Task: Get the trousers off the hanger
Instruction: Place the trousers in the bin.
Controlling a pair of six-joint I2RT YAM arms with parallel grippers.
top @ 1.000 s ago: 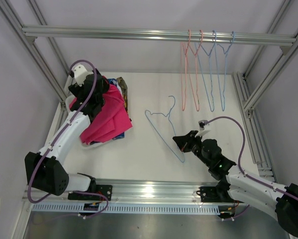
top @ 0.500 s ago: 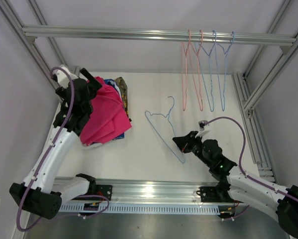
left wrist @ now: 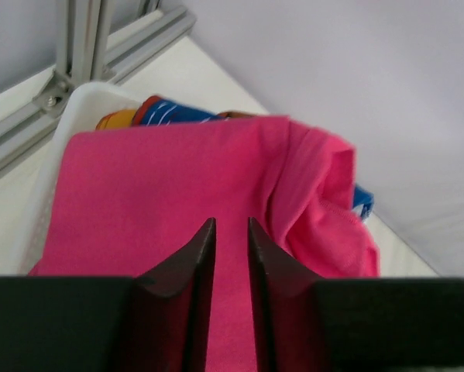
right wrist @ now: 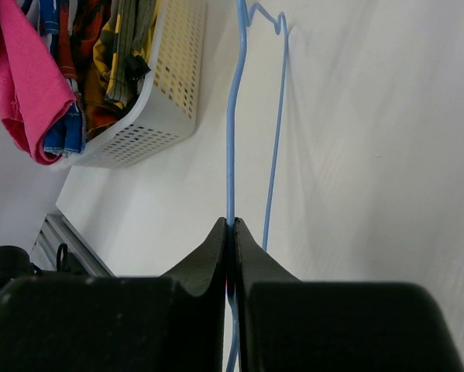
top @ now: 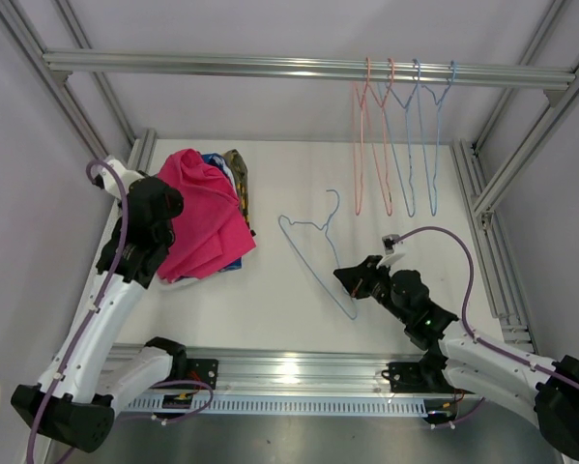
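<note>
The plain magenta pink trousers (top: 207,217) lie loose on top of a pile in a white basket (right wrist: 170,101) at the table's left. Under them show yellow-and-dark camouflage trousers (right wrist: 123,54), orange camouflage trousers (right wrist: 88,46) and blue-and-white trousers (left wrist: 170,112). My left gripper (left wrist: 232,225) hovers just near-left of the pile over the pink cloth (left wrist: 177,178). Its jaws stand a narrow gap apart with nothing between them. My right gripper (right wrist: 232,223) is shut on a shoulder wire of a bare blue hanger (top: 308,246) lying mid-table.
Two pink hangers (top: 371,145) and two blue hangers (top: 419,145) hang bare from the metal rail (top: 270,66) at the back right. Frame posts run along both sides of the table.
My left arm has drawn back from over the pile toward the near left, and its jaws have narrowed from wide open. The pink trousers stay on the pile. The blue hanger shifted slightly left.
</note>
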